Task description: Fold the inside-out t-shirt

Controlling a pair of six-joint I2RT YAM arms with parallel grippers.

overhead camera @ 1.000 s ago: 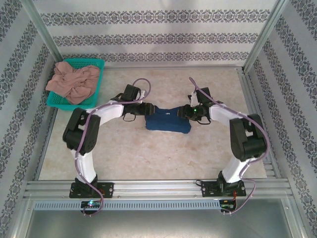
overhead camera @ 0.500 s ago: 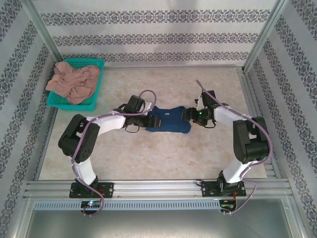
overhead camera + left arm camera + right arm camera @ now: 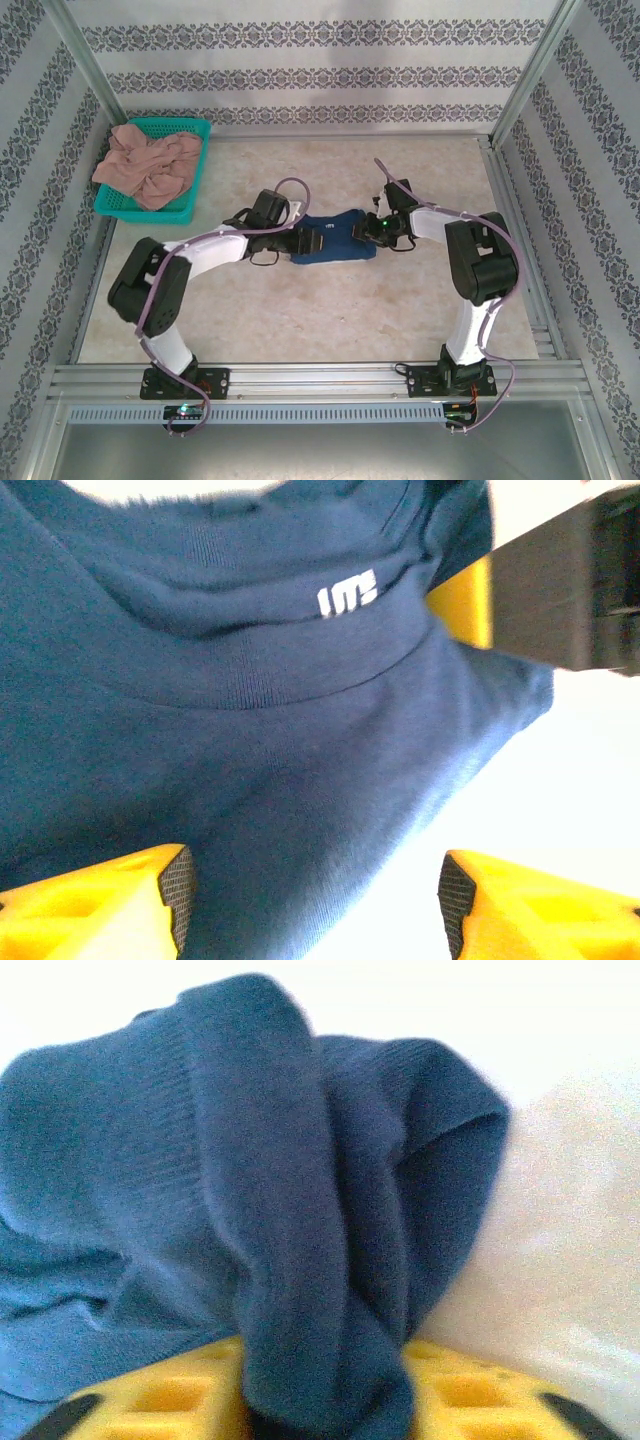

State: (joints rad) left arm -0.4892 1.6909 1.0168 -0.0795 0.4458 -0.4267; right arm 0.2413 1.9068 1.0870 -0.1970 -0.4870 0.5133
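One navy t-shirt (image 3: 335,243) edge clamped in right fingers (image 3: 160,1397), left fingers (image 3: 90,905) apart; straightening stage, I'd say; moved to the far right next.

A green plastic basket (image 3: 188,126) is sitting at the far left corner of the pale table (image 3: 300,310). A crumpled pinkish-tan cloth (image 3: 148,165) is lying in it.

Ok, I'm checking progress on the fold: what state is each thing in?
t-shirt: folded into a compact bundle on the table.
left gripper: open, cloth lying between its fingers.
right gripper: shut on a bunched fold of the t-shirt.
basket: upright at the far left corner, holding a garment.
pink garment: crumpled in the basket, spilling over its rim.
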